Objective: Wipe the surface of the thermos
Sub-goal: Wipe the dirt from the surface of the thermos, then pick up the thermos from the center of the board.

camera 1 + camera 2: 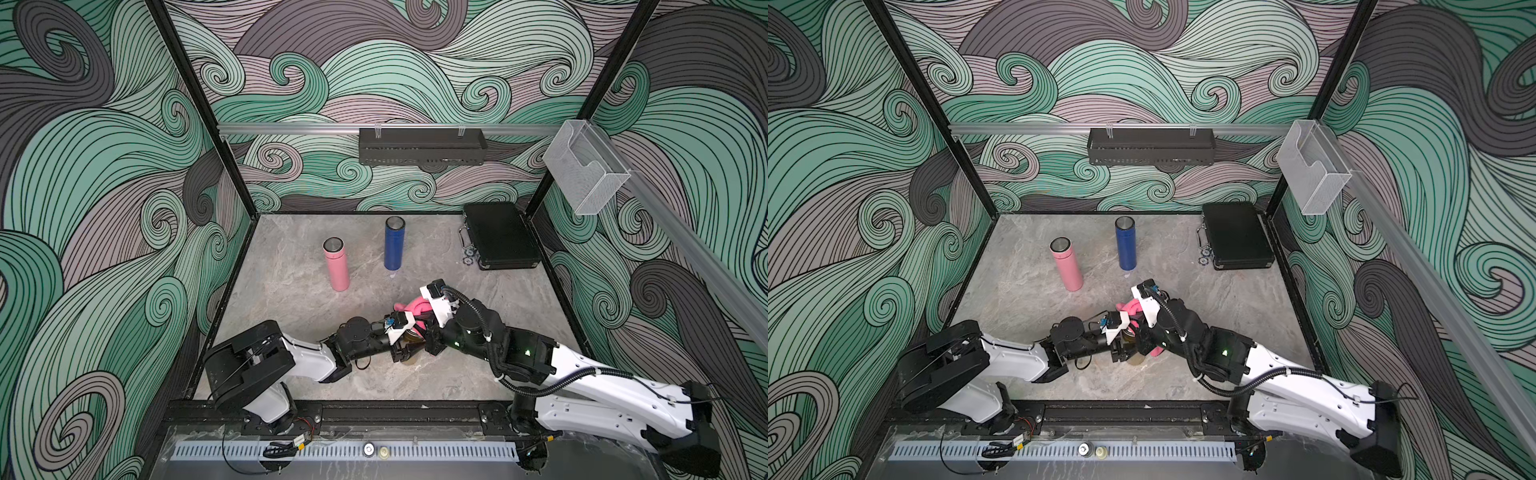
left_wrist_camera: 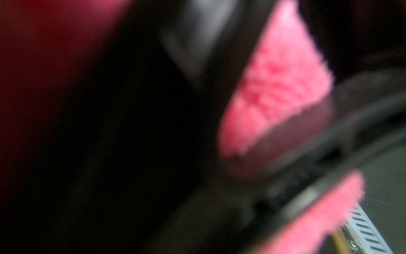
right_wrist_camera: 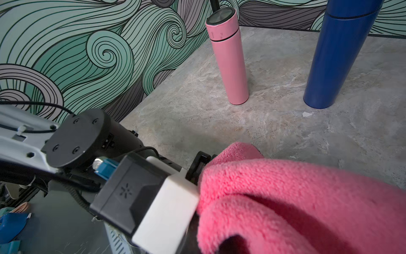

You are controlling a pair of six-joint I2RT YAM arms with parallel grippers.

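Note:
An olive-brown thermos (image 1: 411, 358) (image 1: 1136, 357) stands upright near the table's front middle. My left gripper (image 1: 405, 351) comes in from the left and is shut on its body. A fluffy pink cloth (image 1: 415, 308) (image 3: 296, 198) lies over the thermos's top and right side, with my right gripper (image 1: 429, 332) shut on it. The cloth hides the right fingers in the right wrist view. The left wrist view is blurred and dark, showing the pink cloth (image 2: 279, 88) close by.
A pink thermos (image 1: 336, 264) (image 3: 230, 59) and a blue thermos (image 1: 394, 243) (image 3: 338, 55) stand upright behind the arms. A black case (image 1: 500, 235) lies at the back right corner. A black shelf (image 1: 422, 145) and a clear holder (image 1: 584, 166) hang on the walls.

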